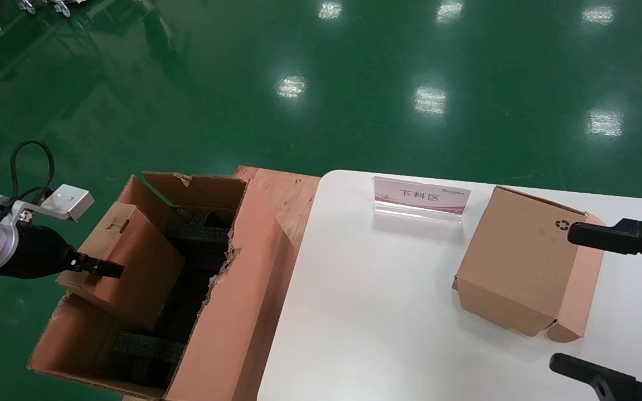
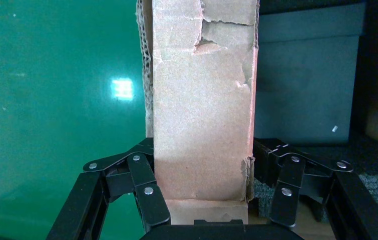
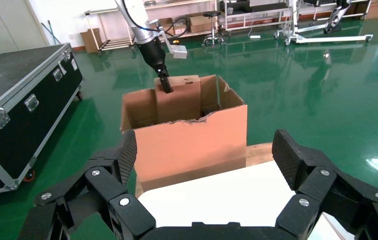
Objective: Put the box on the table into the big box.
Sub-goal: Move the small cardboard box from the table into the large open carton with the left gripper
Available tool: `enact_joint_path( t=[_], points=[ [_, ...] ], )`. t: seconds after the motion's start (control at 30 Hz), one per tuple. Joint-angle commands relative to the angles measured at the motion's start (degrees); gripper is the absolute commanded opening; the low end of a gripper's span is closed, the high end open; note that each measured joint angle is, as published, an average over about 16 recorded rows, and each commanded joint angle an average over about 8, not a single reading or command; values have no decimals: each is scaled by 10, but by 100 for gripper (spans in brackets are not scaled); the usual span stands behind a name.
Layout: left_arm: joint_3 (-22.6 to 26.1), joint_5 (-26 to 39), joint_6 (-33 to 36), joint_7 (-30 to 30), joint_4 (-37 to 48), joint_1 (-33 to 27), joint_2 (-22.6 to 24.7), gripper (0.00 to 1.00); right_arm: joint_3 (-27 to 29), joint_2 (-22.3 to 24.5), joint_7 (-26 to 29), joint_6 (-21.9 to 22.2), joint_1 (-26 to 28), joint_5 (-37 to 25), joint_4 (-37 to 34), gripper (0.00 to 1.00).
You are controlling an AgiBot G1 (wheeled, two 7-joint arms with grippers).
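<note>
The left gripper (image 1: 110,269) holds the box (image 1: 131,262) with its fingers pinching it, inside the big box (image 1: 243,289), near its left wall. The big box stands beside the left edge of the bench (image 1: 365,312). The right gripper (image 1: 588,301) hovers over the right edge of the bench, fingers spread, beside a carton with a recycling mark (image 1: 521,262).

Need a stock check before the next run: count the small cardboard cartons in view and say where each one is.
2. One small carton is inside the big box, held in the left gripper jaws. The other, with a recycling mark, sits on the table near the open right gripper. More could be hidden deeper inside.
</note>
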Motion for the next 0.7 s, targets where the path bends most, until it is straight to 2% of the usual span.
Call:
enact_joint_path(
  t=[0.03, 0.23, 0.27, 0.7],
  points=[
    [1, 0, -1, -3, -1, 3, 2, 17, 0, 0, 0, 0, 0, 0, 0, 100],
    [3, 0, -2, -11, -3, 9, 5, 92, 0, 0, 0, 0, 0, 0, 0, 100],
    [3, 0, -2, -12, -3, 9, 6, 100, 0, 0, 0, 0, 0, 0, 0, 100],
    [4, 0, -2, -16, -4, 12, 7, 100, 0, 0, 0, 0, 0, 0, 0, 100]
  ],
)
